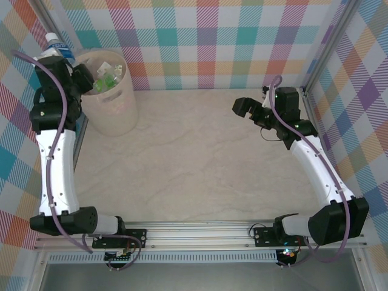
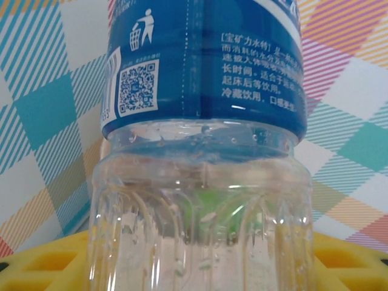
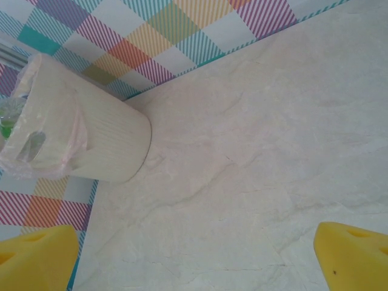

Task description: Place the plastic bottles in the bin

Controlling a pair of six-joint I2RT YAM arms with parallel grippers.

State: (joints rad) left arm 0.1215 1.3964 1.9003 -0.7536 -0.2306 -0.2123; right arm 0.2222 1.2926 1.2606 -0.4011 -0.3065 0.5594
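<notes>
Seen from above, the left gripper was raised at the table's ten o'clock corner, clenched around a blue-labelled bottle with a white cap. Up close, its clear ribbed body sat between the yellow pads, with the checked wall behind it. The beige bin stood just beside, at the bottle's four o'clock, touching the arm, with other bottles inside. The right gripper hung at two o'clock over the bare marble table, well apart from the bin, its fingers spread wide and grasping nothing.
</notes>
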